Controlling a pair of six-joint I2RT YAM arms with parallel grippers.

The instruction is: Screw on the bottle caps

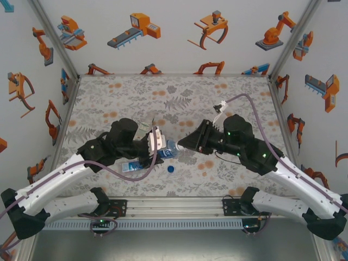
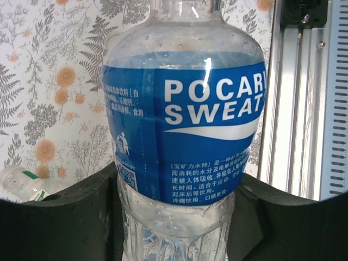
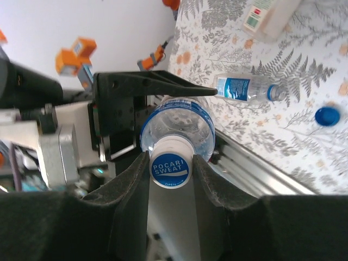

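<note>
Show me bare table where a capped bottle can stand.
Free: the far strip of table along the back wall, and the near patch between the loose blue cap and the right arm. Crowded: centre-left, around the held bottle and the lying bottle.

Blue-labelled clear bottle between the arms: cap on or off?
On: the round white cap sits on the neck of the clear plastic bottle, pinched by the right gripper. Whether screwed tight, cannot tell.

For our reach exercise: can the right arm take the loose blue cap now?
Probably not yet: its fingers are shut on the Pocari cap of the bottle. The blue cap lies clear on the table.
</note>
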